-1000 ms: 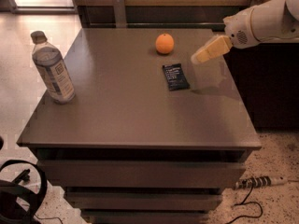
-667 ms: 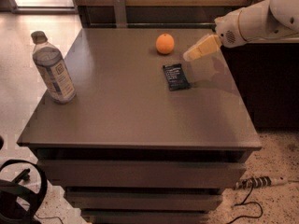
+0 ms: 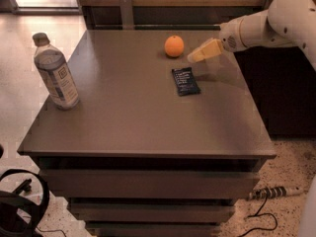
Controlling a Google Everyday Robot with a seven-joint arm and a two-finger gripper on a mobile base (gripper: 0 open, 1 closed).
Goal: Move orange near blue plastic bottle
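Grey-brown tabletop (image 3: 138, 122), matte, flat, sitting on a stack of drawer fronts (image 3: 148, 184). Ref pt for everything below = dark blue snack pkt (image 3: 185, 81), lying flat on the top, a bit picture-right of centre.

- Orange (image 3: 174, 46): behind the pkt and slightly picture-left of it, near but not touching. Rests on the top, nothing holding it.
- Gripper (image 3: 204, 51): yellowish tip, behind the pkt and slightly picture-right of it. Just beside the orange w/ a small gap, no contact. Hangs above the surface, angled down twd the orange. Open vs closed: can't tell from this view. Nothing seen in it.
- White arm (image 3: 266, 26): reaches in from far picture-right of the pkt, high, past the table edge.
- Blue plastic bottle (image 3: 55, 73): well apart from the pkt, far picture-left. Upright, grey cap on, pale label w/ dark square mark. Orange and bottle are well apart, most of the top's width between them.
- Floor: pale, speckled. Cable w/ ribbed sleeve (image 3: 274, 191) lies low and picture-right of the pkt. Black curved object (image 3: 19, 206) low picture-left, partly cut off, can't ID.
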